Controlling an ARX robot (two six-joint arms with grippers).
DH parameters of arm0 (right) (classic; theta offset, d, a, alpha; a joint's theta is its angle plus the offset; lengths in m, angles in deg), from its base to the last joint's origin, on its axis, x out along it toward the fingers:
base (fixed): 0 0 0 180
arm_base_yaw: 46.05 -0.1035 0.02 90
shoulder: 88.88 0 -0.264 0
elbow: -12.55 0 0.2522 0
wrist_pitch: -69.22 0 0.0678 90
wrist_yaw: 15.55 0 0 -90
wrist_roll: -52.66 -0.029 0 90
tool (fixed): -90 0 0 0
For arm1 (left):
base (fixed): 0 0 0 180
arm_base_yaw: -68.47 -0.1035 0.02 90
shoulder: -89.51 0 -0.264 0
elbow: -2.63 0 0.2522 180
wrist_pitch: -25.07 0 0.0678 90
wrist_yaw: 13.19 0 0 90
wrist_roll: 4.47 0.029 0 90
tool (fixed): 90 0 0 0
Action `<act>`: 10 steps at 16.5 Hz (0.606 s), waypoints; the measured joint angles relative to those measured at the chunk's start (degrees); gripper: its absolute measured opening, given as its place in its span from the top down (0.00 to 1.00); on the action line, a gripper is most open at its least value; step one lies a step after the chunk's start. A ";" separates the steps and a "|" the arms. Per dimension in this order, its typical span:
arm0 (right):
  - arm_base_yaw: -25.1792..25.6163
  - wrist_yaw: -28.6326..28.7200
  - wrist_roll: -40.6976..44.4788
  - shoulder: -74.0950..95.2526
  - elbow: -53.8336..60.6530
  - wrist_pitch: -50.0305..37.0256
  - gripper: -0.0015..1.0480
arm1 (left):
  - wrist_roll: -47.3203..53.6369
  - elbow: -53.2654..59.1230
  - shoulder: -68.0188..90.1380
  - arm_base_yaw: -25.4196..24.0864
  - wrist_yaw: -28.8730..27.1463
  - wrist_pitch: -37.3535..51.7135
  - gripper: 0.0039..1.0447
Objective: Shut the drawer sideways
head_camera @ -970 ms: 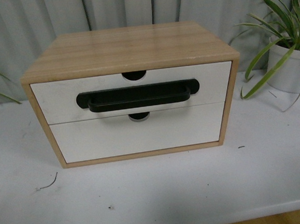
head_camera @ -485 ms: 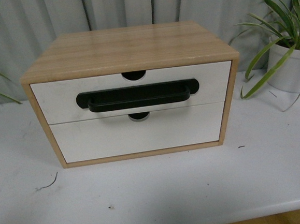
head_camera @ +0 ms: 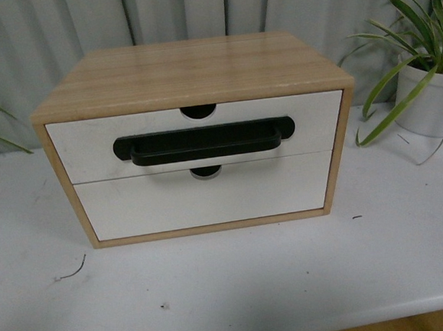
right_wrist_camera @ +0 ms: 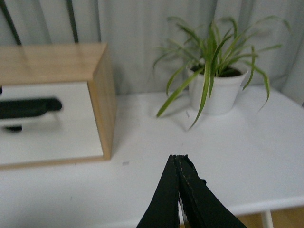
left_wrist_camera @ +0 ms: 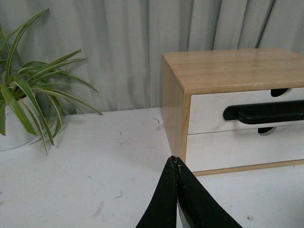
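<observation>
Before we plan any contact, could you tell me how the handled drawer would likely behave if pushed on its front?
The drawer looks flush with the cabinet, so it probably won't travel further. Its flat white front seems rigid, likely slippery. The black handle looks stiff.

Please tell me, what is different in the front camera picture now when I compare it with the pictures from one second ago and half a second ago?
Nothing has visibly changed. The wide white-fronted wooden drawer with the long black bar handle sits flush in the light wooden cabinet, as before. Neither arm shows in the front view; in the wrist views the black left gripper and black right gripper are shut, away from the cabinet.
</observation>
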 joint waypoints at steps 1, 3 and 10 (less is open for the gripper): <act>0.00 0.07 -0.02 -5.33 0.00 8.13 0.98 | 0.00 0.00 0.00 0.00 -0.02 0.00 0.99; 0.00 0.02 -0.02 -8.55 0.00 8.79 0.98 | 0.00 0.00 0.00 0.00 0.02 0.04 0.99; 0.00 0.04 -0.02 -8.50 0.00 8.50 0.54 | 0.00 0.00 0.00 0.00 0.00 0.00 0.62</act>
